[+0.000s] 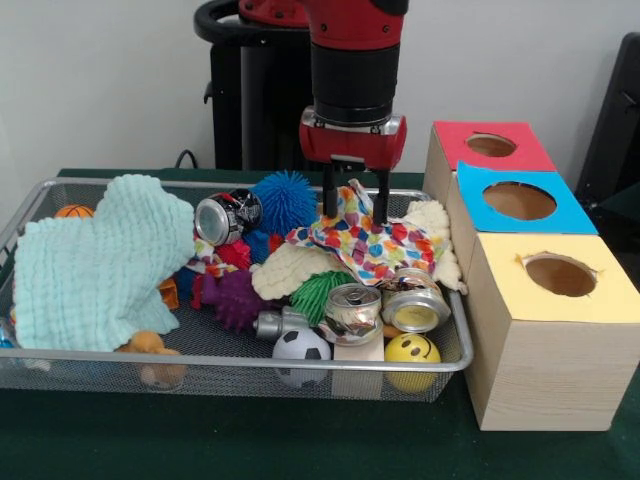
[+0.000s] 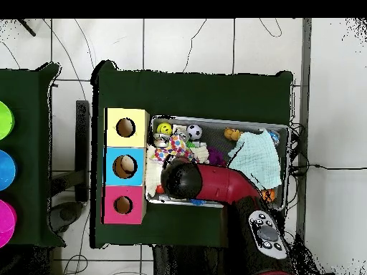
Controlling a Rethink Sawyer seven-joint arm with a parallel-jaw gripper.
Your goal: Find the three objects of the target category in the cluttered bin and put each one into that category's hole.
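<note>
The wire mesh bin (image 1: 240, 362) lies full of clutter. A white cloth with coloured dots (image 1: 372, 245) lies on top at the bin's back right, one fold raised. My gripper (image 1: 355, 200) hangs straight down over it, fingers (image 1: 328, 195) apart on either side of that fold. A second bit of dotted cloth (image 1: 210, 262) peeks out under a can. The yellow-faced box's hole (image 1: 560, 275) is to the right of the bin. In the overhead view the arm hides the gripper; the dotted cloth (image 2: 176, 147), the bin's rim (image 2: 285, 129) and the yellow box's hole (image 2: 125, 127) show.
A mint-green knit cloth (image 1: 95, 260) covers the bin's left. A cream knit cloth (image 1: 290, 270), a blue spiky ball (image 1: 283, 200), cans (image 1: 350, 310), a soccer ball (image 1: 300, 348) and a smiley ball (image 1: 412, 350) crowd the rest. Blue-faced (image 1: 518, 200) and red-faced (image 1: 490, 145) boxes stand behind the yellow one.
</note>
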